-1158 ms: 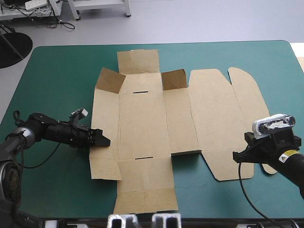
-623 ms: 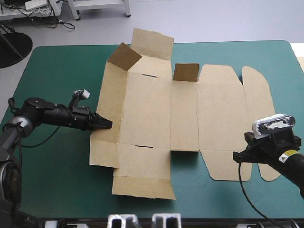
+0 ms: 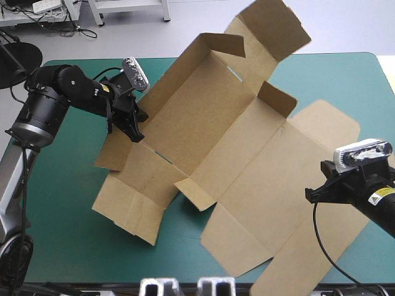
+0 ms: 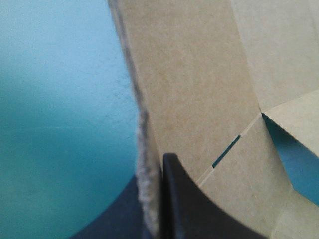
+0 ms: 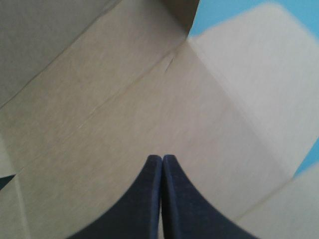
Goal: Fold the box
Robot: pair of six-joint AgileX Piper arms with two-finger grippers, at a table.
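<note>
While the left end effector (image 3: 136,131) clamped its raised edge, the box (image 3: 210,142) stood tilted, walls half-up; right end effector (image 3: 310,197) pressed together.

Matt brown board box (image 3: 210,123) — fibrous cut edge.

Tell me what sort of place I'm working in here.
Probably a robotics lab workbench: one table with a teal-green cover, the left arm and right arm reaching over it, and a single cut brown box as the workpiece.
</note>
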